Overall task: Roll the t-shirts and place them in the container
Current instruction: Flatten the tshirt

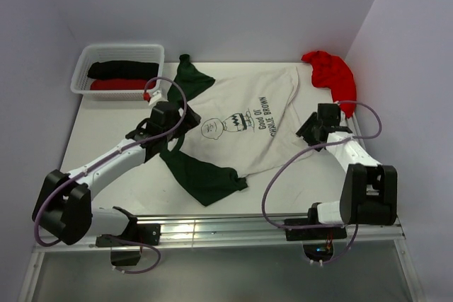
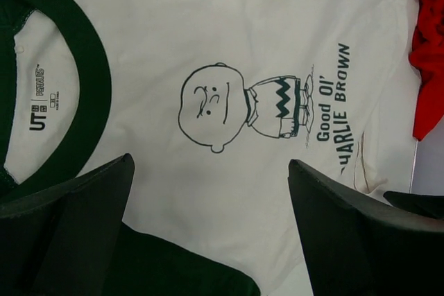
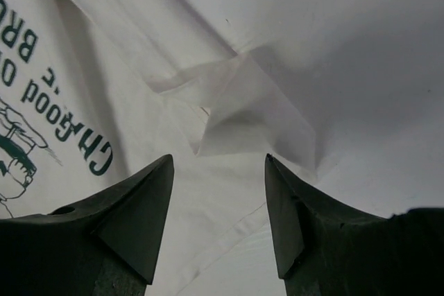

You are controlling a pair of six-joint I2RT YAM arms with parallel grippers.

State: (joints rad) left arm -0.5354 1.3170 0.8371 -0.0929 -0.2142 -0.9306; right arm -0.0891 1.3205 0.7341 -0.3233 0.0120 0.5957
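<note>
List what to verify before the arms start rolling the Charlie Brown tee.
1. Left gripper open with nothing between its fingers, above the cream t-shirt near the collar: ok.
2. Right gripper open and empty, above the hem: ok.
3. Cream t-shirt lying flat: not ok. The hem corner is folded over and the near sleeve is bunched.
4. Red t-shirt clear of the cream one: cannot tell. Their edges lie close together at the far right corner.
5. Basket holding the black roll and the red roll, apart from the cream shirt's body: ok.
</note>
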